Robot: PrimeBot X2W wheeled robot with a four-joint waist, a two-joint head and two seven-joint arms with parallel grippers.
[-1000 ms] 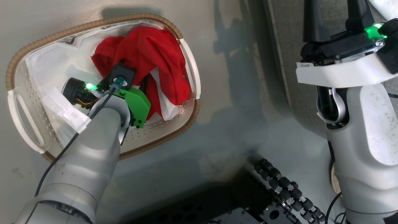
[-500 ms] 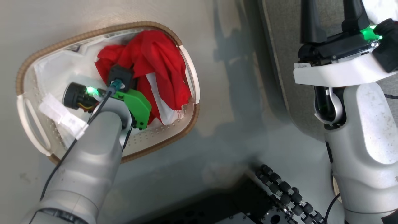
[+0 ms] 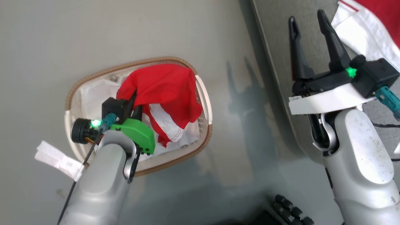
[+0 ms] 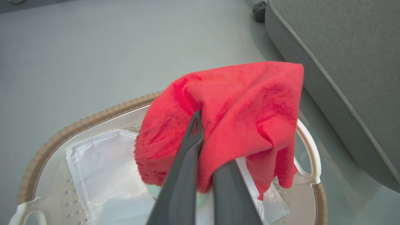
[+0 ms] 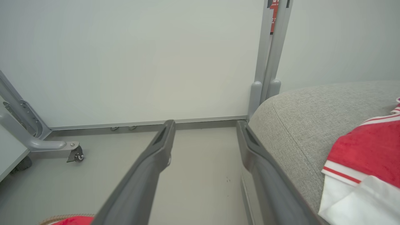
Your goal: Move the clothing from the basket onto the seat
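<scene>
Fingers (image 4: 184, 175) of the left gripper (image 4: 204, 147) are pressed together on a fold of the red garment (image 4: 237, 103), which drapes over and around them like a hood. In the head view, the left gripper (image 3: 134, 106) stands over the basket (image 3: 175, 162), and the red garment (image 3: 165, 90) hangs from it with a white panel and thin red stripes at its lower edge, inside the basket's far half. The white liner (image 4: 103, 175) lies flat on the basket's bottom beneath the cloth. The basket (image 4: 93, 115) rests on the pale floor (image 3: 93, 37), just beside the seat (image 4: 343, 62).

Fingers (image 3: 297, 56) of the right gripper (image 3: 306, 18) are spread wide, pointing up the head view over the near edge of the seat (image 3: 275, 47). In the right wrist view, the right gripper (image 5: 205, 125) shows bare floor between its two fingers, with a wall panel (image 5: 140, 62) and a caster (image 5: 76, 154) beyond. A second garment (image 5: 365, 150), red with white cuffs and stripes, lies on the seat (image 5: 312, 109) to the right of those fingers, apart from them.
</scene>
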